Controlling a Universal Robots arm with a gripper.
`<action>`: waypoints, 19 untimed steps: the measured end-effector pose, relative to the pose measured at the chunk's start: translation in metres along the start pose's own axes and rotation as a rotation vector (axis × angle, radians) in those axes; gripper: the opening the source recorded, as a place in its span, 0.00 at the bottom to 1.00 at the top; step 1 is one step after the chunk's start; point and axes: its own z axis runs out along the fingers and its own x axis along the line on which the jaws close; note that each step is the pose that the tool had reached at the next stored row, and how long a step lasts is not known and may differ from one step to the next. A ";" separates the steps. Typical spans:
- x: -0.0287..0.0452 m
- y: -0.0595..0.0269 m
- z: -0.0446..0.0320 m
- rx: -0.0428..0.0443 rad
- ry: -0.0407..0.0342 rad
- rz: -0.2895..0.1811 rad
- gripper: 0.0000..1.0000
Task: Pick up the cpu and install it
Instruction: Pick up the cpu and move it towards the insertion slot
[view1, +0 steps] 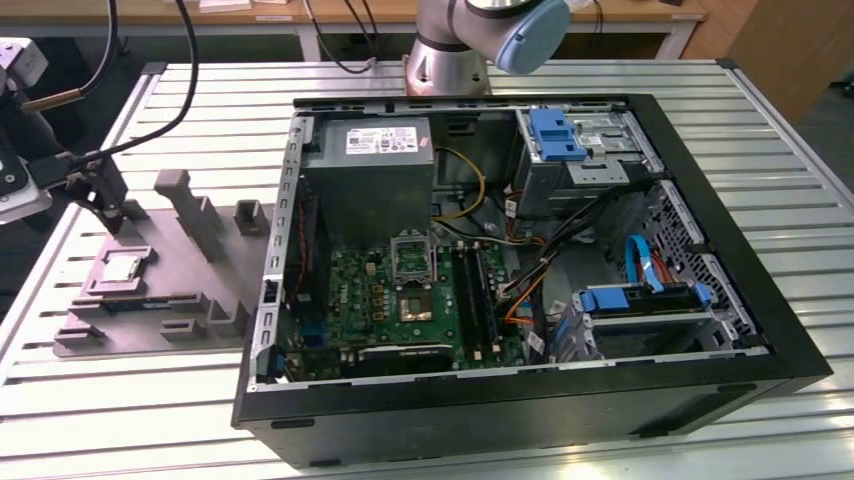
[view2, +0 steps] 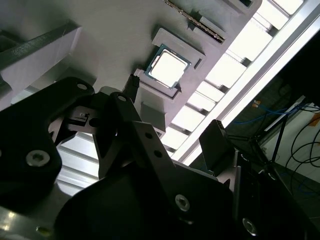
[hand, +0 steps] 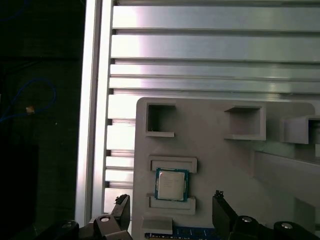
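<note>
Gripper (hand: 170, 198) hovers over the grey holder tray (view1: 174, 290), fingers apart and holding nothing. On the slatted table (view1: 534, 85), the open computer case (view1: 534, 400) takes the middle, with its motherboard (view1: 374, 300) flat inside. The tray sits beside the case, by the table's edge on the exterior view's left. Nothing is picked up yet, so lifting and installing both appear left to do. The cpu (hand: 171, 184) rests in a recess near the tray's edge: small, square, silvery-topped, with a thin green rim.

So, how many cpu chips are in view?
1. The cpu lies in a recess of the grey holder, at the exterior view's left; others may hide inside the computer case.
</note>
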 end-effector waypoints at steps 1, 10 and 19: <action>0.0000 0.0000 0.0000 0.0000 0.0000 0.000 0.75; -0.0004 -0.0042 0.0103 0.0003 -0.0008 0.000 0.75; -0.0039 -0.0050 0.0245 -0.0165 -0.0010 0.000 0.75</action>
